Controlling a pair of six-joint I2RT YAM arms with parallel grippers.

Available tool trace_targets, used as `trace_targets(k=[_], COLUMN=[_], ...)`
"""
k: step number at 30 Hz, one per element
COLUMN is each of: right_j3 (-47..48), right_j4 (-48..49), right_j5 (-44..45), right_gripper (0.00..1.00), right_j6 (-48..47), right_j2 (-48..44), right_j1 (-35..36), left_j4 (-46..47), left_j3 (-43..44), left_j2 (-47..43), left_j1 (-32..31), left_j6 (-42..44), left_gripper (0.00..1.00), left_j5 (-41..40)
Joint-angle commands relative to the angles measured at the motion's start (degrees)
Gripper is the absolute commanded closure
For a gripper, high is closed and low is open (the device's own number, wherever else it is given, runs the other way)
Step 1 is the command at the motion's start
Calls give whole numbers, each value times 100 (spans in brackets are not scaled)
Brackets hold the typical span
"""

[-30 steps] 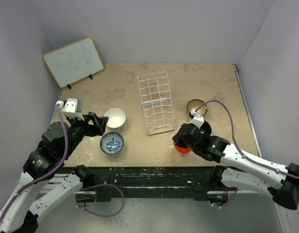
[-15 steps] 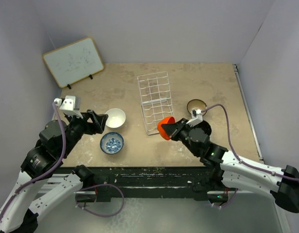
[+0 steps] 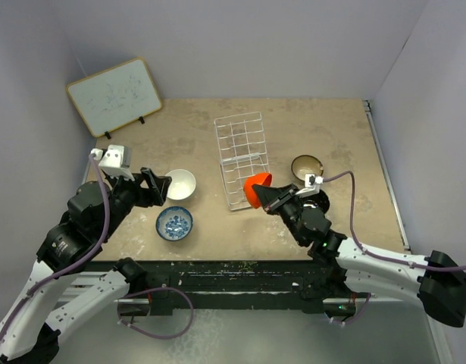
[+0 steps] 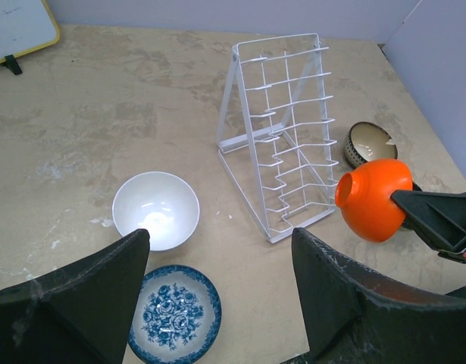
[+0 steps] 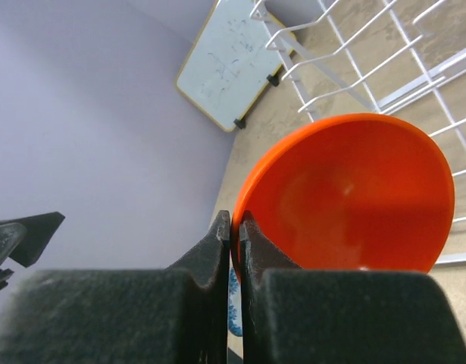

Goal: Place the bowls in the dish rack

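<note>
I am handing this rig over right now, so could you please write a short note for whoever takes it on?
Left gripper: open, empty, near the white bowl.
Right gripper: shut on the rim of the orange bowl, held in the air at the near end of the dish rack.
On the table: white bowl and blue patterned bowl left of the rack, brown bowl and black bowl right of it.
Done: no bowl in the rack yet.
Left: slot the orange bowl, then the other four.
</note>
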Motion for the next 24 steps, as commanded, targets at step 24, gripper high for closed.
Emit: trace_targets(k=[24], right_j3=[3773], right_j4=[-7838], right_j5=[527], right_gripper=[100], right_j6=[-663], right_j2=[944], right_j1=[-50], left_j4=[1061], left_j3=[-91], left_j2=[514], left_j1=[19], left_j6=[-26], left_gripper=[21], left_j5=[317])
